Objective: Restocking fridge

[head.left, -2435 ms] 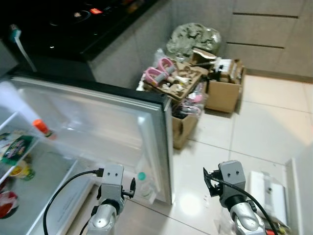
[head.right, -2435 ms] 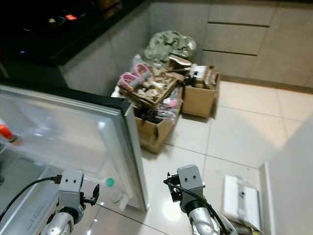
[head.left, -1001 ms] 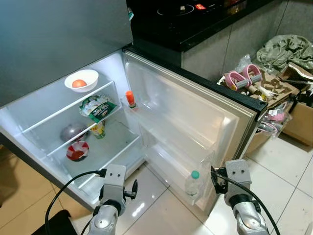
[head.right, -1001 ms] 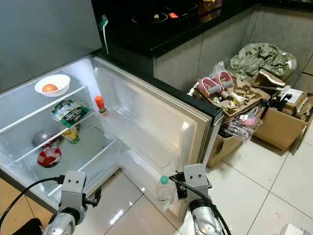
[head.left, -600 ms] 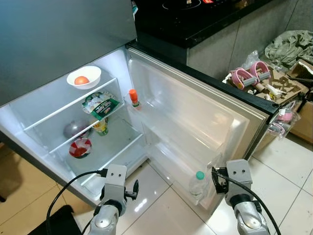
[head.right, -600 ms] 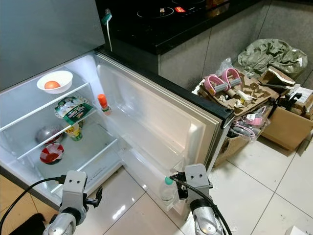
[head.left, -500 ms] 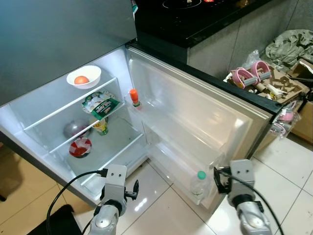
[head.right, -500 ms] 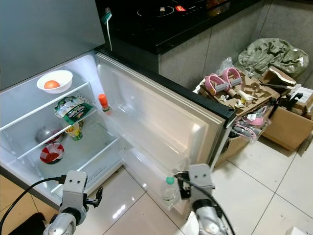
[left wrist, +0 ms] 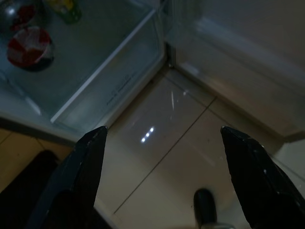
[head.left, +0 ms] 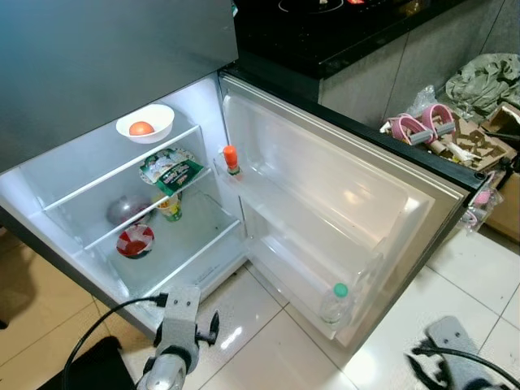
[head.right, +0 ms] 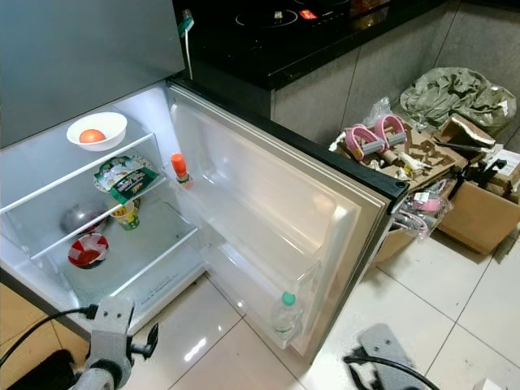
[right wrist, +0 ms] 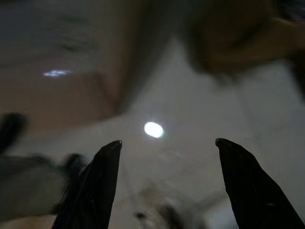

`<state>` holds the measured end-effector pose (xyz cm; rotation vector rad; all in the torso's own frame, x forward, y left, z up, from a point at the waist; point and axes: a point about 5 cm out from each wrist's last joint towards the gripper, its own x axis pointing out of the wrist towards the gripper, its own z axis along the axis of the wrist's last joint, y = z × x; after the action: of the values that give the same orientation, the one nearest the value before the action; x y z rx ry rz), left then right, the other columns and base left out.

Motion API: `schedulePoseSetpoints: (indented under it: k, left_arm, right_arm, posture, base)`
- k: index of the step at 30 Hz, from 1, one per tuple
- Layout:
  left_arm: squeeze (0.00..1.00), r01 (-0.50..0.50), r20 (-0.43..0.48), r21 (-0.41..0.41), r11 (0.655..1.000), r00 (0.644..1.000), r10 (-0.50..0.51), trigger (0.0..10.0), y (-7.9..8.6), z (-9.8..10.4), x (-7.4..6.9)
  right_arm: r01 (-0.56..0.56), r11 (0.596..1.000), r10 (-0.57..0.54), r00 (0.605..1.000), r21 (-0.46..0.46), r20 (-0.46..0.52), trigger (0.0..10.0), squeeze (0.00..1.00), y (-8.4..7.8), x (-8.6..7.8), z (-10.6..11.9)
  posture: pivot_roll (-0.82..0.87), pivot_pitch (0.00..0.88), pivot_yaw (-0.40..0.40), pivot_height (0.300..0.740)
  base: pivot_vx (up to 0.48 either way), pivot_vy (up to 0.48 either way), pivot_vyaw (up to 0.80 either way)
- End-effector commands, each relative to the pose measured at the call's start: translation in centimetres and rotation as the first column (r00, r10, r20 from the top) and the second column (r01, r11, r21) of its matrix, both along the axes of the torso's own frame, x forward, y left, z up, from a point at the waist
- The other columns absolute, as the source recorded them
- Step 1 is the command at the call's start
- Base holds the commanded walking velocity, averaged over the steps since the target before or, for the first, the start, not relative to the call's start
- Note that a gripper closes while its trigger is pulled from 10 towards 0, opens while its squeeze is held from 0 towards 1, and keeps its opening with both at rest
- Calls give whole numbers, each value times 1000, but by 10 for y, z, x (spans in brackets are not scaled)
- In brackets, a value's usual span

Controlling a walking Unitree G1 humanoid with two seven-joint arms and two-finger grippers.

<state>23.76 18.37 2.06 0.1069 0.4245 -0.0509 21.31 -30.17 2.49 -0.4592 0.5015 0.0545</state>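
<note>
White light fills the open fridge (head.left: 97, 219), which stands ahead of both grippers with its door (head.left: 341, 211) swung wide. The left gripper (left wrist: 162, 181) hangs low over the glossy floor tiles (left wrist: 162, 138) just short of the fridge's bottom edge, its fingers (left wrist: 78, 176) spread wide and holding nothing. Beyond it, on the fridge's lower levels, sit a red-and-white bowl (head.left: 135, 240) and a yellow cup (head.left: 170, 208); higher up lie a green packet (head.left: 170, 171) and a white bowl holding an orange fruit (head.left: 145, 123). A green-capped bottle (head.left: 334, 303) stands in the door's lowest rack, between the two arms. The right gripper (right wrist: 164, 181), blurred, also gapes wide and empty above the tiles.
</note>
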Motion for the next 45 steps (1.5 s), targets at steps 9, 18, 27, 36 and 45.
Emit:
schedulePoseSetpoints:
  k: [9,18,27,36,45]
  left_arm:
    - [0,-13,-50,72,997,999,16,10000,26,-6,-15]
    - [0,-32,-155,171,985,986,59,10000,66,-19,-69]
    - [0,-25,-272,229,973,958,89,10000,86,-40,-116]
    - [0,-20,-313,258,966,944,103,10000,97,-49,-134]
    - [0,-23,-340,258,966,934,113,10000,101,-65,-139]
  right_arm:
    - [299,946,-258,928,-125,268,10000,0,-40,33,43]
    - [384,918,-295,828,-98,477,10000,0,-43,88,99]
    - [140,990,-138,858,32,495,10000,0,1,114,106]
    - [-213,971,139,876,112,462,10000,0,56,109,98]
    - [-752,572,570,651,328,501,10000,0,198,51,117]
  posture:
    - [-206,233,99,707]
    - [-164,234,123,707]
    - [-153,237,128,707]
    - [-160,239,126,707]
    - [-164,246,123,707]
  base:
    - [0,0,0]
    - [0,0,0]
    - [0,0,0]
    - [0,0,0]
    - [0,0,0]
